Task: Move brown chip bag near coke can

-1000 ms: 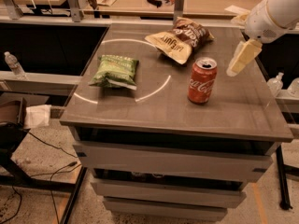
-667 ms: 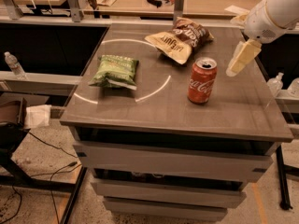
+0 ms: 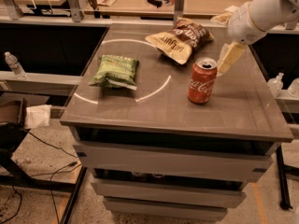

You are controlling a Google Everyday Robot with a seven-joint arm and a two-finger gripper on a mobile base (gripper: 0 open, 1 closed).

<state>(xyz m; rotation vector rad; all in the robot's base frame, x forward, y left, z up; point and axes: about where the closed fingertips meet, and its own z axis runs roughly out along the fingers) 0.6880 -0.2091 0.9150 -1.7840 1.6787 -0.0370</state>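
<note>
The brown chip bag (image 3: 181, 38) lies flat at the far middle of the table, its cream-yellow lettered end pointing to the front left. The red coke can (image 3: 202, 80) stands upright in front of it, a little to the right, with a small gap between them. My gripper (image 3: 227, 59) hangs from the white arm at the upper right. It sits just right of the can's top and well above the table, touching neither the can nor the bag, and it holds nothing.
A green chip bag (image 3: 115, 71) lies on the left part of the grey table (image 3: 243, 111). A white arc is marked on the tabletop. Drawers sit below the table. A water bottle (image 3: 15, 65) stands on a shelf at the left, and cluttered desks run behind.
My gripper has moved slightly left, closer to the can. The bags and the can have not moved.
</note>
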